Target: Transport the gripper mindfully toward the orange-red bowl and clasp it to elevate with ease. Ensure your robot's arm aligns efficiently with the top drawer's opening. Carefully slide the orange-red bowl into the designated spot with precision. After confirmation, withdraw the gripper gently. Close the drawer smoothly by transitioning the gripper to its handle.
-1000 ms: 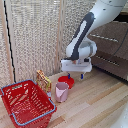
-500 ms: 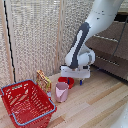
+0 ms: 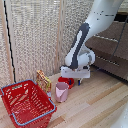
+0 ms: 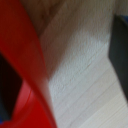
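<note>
1. Since a second ago, your claw [image 3: 75,80] has sunk lower onto the orange-red bowl [image 3: 65,81].
2. The bowl's red rim [image 4: 30,70] fills the left of the wrist view, close against the claw; the claw is still mostly open.
3. The pink cup [image 3: 61,92] stands just beside it.
4. In front sits the red wire basket [image 3: 27,102].
5. The top drawer [image 3: 107,45] lies behind.

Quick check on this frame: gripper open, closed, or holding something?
Gripper: down at the orange-red bowl, with the bowl's rim filling the left of the wrist view; the fingers are still mostly open.
</note>
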